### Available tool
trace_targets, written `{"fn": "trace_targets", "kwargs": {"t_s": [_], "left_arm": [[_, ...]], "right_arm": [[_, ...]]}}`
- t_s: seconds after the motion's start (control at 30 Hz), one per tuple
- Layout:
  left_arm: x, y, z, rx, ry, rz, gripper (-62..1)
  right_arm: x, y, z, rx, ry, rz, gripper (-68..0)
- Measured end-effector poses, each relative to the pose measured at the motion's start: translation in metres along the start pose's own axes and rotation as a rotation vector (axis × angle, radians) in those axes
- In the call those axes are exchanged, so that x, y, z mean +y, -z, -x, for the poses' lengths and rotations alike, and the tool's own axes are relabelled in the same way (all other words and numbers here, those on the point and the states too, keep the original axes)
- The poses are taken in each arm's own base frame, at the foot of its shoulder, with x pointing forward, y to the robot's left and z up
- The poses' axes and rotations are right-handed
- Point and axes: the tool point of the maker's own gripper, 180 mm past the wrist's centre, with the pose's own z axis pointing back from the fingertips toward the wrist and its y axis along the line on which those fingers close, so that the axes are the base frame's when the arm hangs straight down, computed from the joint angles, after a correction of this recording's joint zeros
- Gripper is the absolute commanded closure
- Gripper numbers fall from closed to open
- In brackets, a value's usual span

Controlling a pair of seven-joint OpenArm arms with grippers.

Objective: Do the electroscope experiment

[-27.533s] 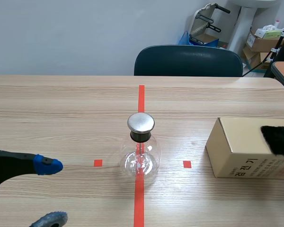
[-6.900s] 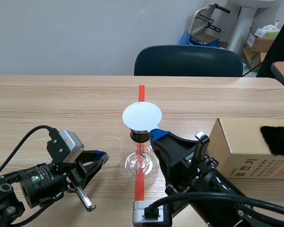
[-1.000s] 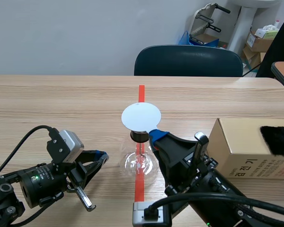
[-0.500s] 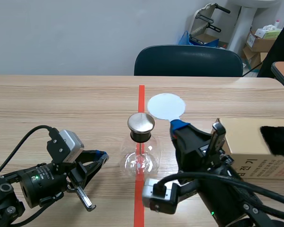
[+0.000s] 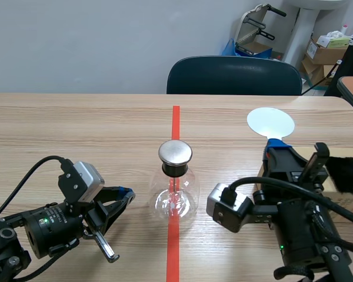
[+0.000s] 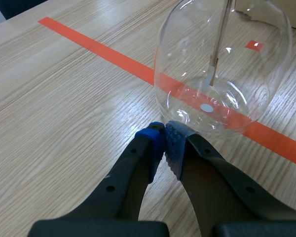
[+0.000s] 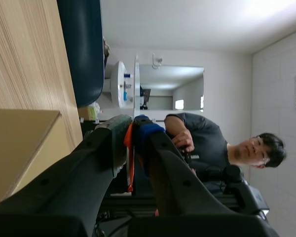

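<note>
The electroscope, a round glass flask (image 5: 175,200) with a metal cap (image 5: 175,152), stands on the red tape line at mid-table. Through its glass (image 6: 222,74) a thin rod with foil leaves (image 6: 214,66) shows. My left gripper (image 5: 127,195) lies low to the flask's left, shut on nothing, its tips (image 6: 165,134) just short of the glass. My right gripper (image 5: 277,144) is raised to the flask's right, shut on the stalk of a white disc (image 5: 271,122). The disc is level and well clear of the cap. The right wrist view shows it edge-on (image 7: 136,84).
A cardboard box (image 5: 335,154) stands at the right behind my right arm, with a black furry cloth (image 5: 347,173) on it. The box's top (image 7: 19,143) lies partly behind my right gripper. A dark chair (image 5: 234,75) is across the table. A person (image 7: 212,143) stands in the room beyond.
My right arm has carried the white disc from above the metal cap away to the right, over toward the box. The left arm has come down and shut its gripper; the flask has not moved.
</note>
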Motion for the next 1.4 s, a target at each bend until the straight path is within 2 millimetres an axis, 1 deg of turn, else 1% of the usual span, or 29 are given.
{"fn": "trace_targets", "kwargs": {"t_s": [0.1,1.4], "left_arm": [[0.0000,0.0000,0.0000,0.000,0.000,0.000,-4.0],[-0.0015,0.0014,-0.0014,-0.006,-0.004,0.001,-4.0]], "right_arm": [[0.0000,0.0000,0.0026,0.014,0.000,0.000,-1.7],[0.0000,0.0000,0.0016,0.009,0.000,0.000,-1.7]]}}
